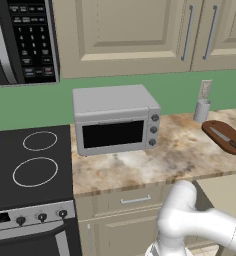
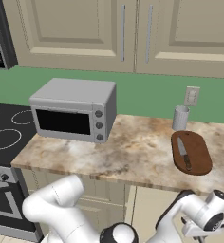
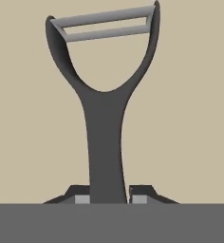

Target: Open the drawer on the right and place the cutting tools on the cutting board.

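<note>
A dark Y-shaped peeler point(image 3: 104, 123) with a silver blade bar lies on the pale floor of the open drawer point(image 3: 190, 118). My gripper point(image 3: 111, 198) is shut on the lower end of its handle, one fingertip pressed against each side. The drawer point(image 1: 225, 192) stands pulled out below the counter at the right, and the arm reaches down into it. On the counter above lies the reddish-brown cutting board point(image 2: 198, 154). A knife point(image 2: 182, 152) with a silver blade and dark handle rests on the board point(image 1: 217, 127).
A grey toaster oven point(image 1: 115, 120) stands mid-counter, with a black stove point(image 1: 30, 165) to its left. A grey cup point(image 2: 180, 117) stands by the wall behind the board. A narrower closed drawer front with a bar handle point(image 1: 135, 200) sits left of the open one.
</note>
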Controlling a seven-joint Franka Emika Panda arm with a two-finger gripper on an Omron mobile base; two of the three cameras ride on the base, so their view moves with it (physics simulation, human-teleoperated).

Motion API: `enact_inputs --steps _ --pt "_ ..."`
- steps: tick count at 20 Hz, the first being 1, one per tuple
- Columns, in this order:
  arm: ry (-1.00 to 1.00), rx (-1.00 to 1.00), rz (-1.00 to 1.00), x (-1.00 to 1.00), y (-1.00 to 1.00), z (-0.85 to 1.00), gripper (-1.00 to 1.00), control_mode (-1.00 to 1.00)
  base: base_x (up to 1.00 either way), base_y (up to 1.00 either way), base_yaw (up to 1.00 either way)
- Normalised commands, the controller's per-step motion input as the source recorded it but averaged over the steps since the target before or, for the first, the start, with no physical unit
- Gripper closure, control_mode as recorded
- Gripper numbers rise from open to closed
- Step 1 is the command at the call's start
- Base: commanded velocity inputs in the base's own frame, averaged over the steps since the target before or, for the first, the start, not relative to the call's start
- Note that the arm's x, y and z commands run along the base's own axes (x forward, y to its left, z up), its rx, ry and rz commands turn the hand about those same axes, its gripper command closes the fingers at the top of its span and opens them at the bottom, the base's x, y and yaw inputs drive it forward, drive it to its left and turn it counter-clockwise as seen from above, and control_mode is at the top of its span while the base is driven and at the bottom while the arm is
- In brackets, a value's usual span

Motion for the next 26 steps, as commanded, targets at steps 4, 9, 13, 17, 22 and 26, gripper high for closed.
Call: enact_inputs --steps 4,9,13,17,22,26 --pt "0.00 0.00 0.00 -0.46 0.00 0.74 1.00 -1.00 0.00 0.00 0.00" --pt "0.00 0.00 0.01 -0.56 0.00 0.81 1.00 -1.00 0.00 0.00 0.00" --pt "0.00 0.00 0.01 -0.40 0.09 0.89 1.00 -1.00 0.00 0.00 0.00" --pt "-0.01 0.00 0.00 -0.18 0.33 0.84 1.00 -1.00 0.00 0.00 0.00" --pt "-0.04 0.00 0.00 -0.04 0.52 0.82 1.00 -1.00 0.00 0.00 0.00" --pt "-0.02 0.00 0.00 0.00 0.33 0.79 1.00 -1.00 0.00 0.00 0.00"
